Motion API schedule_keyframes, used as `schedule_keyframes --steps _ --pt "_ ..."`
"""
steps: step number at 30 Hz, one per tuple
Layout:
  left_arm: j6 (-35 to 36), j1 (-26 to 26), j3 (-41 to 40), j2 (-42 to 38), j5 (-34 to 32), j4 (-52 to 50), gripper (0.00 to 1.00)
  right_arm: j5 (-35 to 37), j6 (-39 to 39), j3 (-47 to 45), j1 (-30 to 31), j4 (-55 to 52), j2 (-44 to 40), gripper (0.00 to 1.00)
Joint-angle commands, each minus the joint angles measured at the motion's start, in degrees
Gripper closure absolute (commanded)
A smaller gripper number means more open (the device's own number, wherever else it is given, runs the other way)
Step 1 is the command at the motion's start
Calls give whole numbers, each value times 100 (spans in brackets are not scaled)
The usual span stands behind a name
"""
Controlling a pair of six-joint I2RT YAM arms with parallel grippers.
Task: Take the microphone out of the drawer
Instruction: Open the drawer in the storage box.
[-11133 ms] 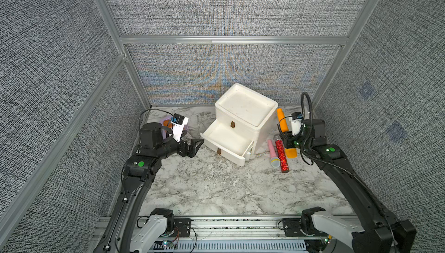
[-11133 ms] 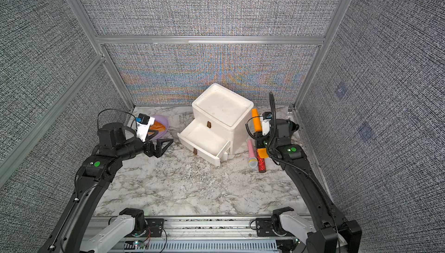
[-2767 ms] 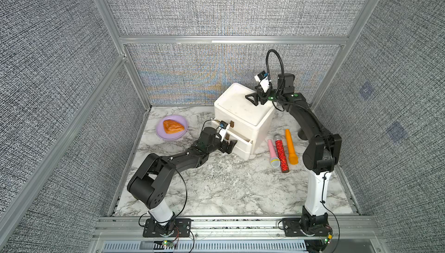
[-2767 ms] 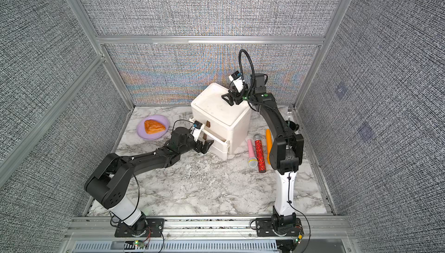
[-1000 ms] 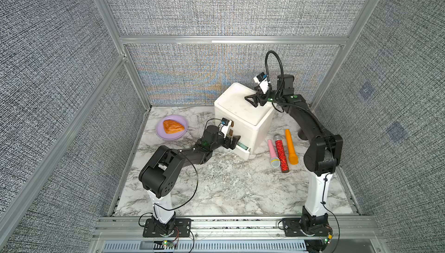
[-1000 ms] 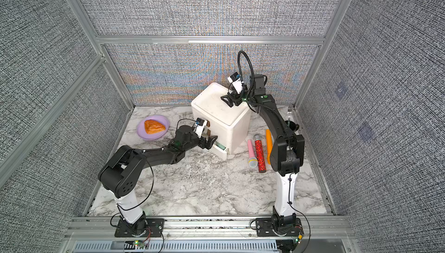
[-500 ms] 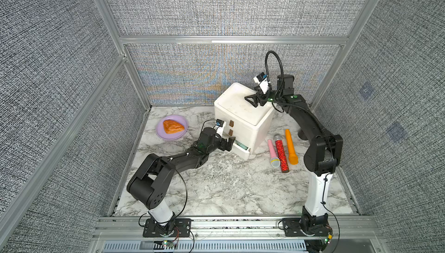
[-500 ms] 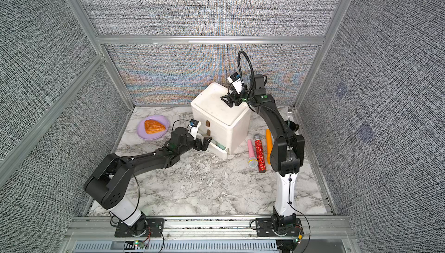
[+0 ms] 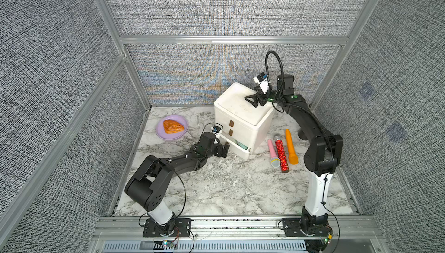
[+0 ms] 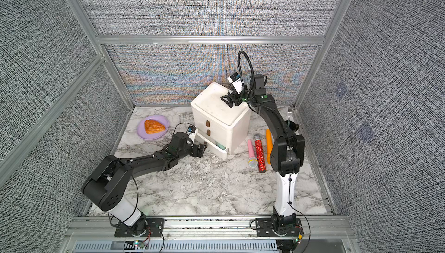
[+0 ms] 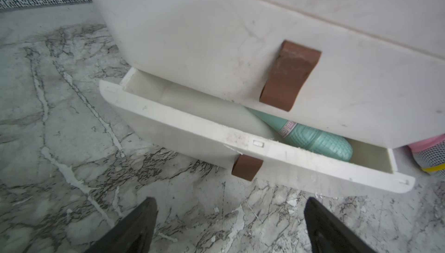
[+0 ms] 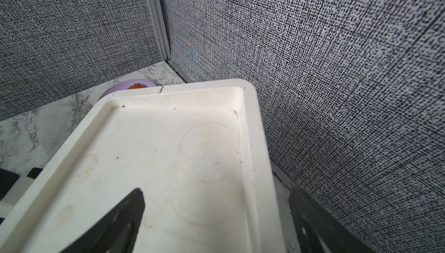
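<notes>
My left gripper (image 11: 230, 201) is spread before the drawer (image 11: 192, 129); the teal microphone (image 11: 315, 139) looks light, rigid, slick plastic, so I'd pinch its ribbed body.

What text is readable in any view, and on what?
"mic": purple lettering on the teal microphone lying in the bottom drawer, seen in the left wrist view. The word is only partly visible, with the rest hidden under the drawer above.
Blue mark on the right wrist camera in a top view: too small to read.
No other lettering shows in any view.
</notes>
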Motion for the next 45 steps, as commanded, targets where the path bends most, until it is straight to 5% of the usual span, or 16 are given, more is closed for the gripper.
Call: schedule_keyframes --steps 1,8,28,39,45 --pt "56 3 58 204 112 146 7 125 441 -241 21 -2520 261 4" --pt "77 2 131 655 151 560 21 131 438 -297 17 -2496 226 5" --pt "-172 -6 288 1332 -40 1432 36 169 407 -428 16 -2493 185 4" --pt "-220 -24 473 1484 101 1643 53 160 377 -437 16 -2523 211 5" --pt "-194 -24 467 1436 23 1647 72 158 367 -404 16 -2538 252 5"
